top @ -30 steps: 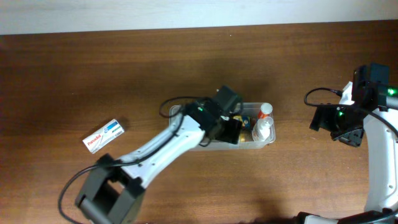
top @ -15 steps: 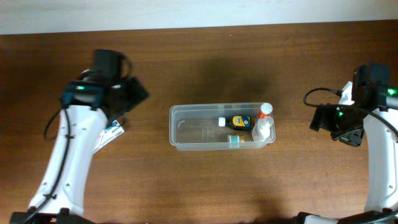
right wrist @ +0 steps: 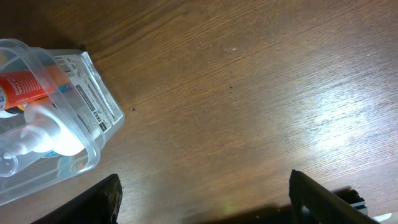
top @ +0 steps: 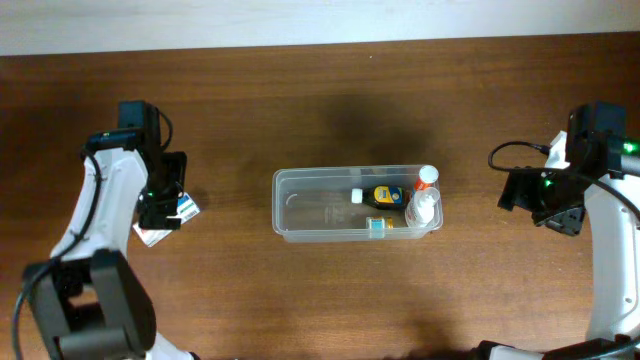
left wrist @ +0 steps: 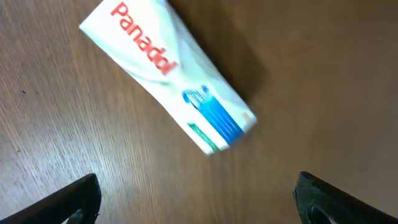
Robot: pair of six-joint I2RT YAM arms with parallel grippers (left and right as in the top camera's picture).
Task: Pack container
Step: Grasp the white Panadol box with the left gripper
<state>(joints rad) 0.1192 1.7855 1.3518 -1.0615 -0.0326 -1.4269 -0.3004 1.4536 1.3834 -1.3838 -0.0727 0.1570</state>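
The left gripper (left wrist: 199, 208), jaws wide open and empty, hangs over the white tablet box (left wrist: 166, 73). In its wrist view the box lies toward 12 o'clock, long axis running 10 to 4 o'clock. Overhead, the container (top: 280, 205) sits well apart at 3 o'clock. The right gripper (right wrist: 205, 208), likewise wide and empty, is much farther from the box.

White box (left wrist: 168, 78) bears red lettering and a blue patch; table (left wrist: 323, 68) is brown wood-grain, container (top: 310, 212) clear.

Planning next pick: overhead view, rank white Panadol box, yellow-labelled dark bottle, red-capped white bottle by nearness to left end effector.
1. White Panadol box, beneath left end effector.
2. Yellow-labelled dark bottle, in clear plastic container.
3. Red-capped white bottle, container's right end.
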